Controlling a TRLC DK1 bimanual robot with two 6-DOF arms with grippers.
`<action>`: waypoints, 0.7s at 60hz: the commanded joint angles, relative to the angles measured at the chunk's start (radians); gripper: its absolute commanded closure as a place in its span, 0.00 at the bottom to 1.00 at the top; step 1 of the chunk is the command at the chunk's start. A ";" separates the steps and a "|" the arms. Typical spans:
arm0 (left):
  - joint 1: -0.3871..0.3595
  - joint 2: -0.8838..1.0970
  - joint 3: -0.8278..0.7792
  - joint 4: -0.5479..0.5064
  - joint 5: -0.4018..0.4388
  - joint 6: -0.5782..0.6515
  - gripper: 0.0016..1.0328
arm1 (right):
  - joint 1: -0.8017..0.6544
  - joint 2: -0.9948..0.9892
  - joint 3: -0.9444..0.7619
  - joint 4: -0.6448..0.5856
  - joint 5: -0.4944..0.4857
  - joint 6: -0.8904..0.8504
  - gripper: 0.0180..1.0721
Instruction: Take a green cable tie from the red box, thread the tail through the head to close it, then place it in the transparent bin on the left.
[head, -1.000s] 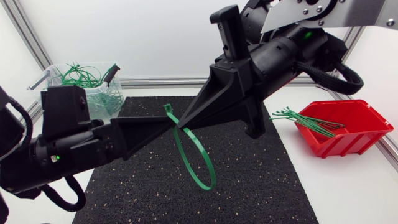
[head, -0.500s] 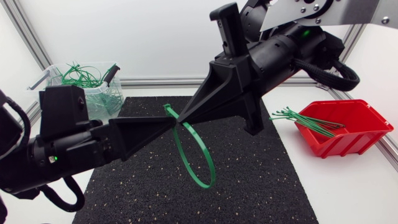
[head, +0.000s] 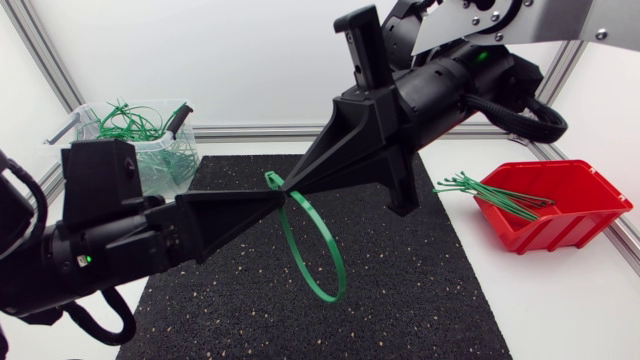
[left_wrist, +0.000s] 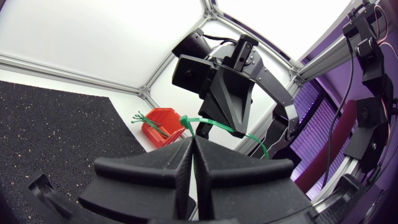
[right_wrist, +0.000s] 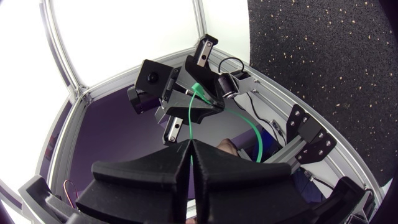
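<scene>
Transparent bin (head: 160, 172) at far left has green ties in it. Left gripper (head: 272, 197) is pinched tight on the looped green cable tie (head: 331, 297), tip to tip with the right gripper (head: 292, 188), which is clamped on the same tie. The loop hangs over the black mat (head: 400, 290). Red box (head: 575, 215) at right, spare ties (head: 490, 192) poking over its rim.

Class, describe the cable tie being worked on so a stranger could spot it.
Look above the black mat, where the left tool and right tool meet. The green cable tie pinched there hangs as a loop, unlike the straight ones in the red box.
</scene>
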 joint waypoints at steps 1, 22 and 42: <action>-0.026 -0.019 -0.005 0.012 0.003 0.014 0.97 | -0.006 0.033 0.021 -0.004 0.000 -0.003 0.93; -0.057 -0.034 -0.003 0.003 -0.038 0.049 0.97 | -0.017 0.104 0.046 -0.009 0.000 -0.003 0.93; -0.084 -0.059 -0.008 -0.022 -0.067 0.075 0.97 | -0.005 0.162 0.075 -0.016 0.005 -0.001 0.91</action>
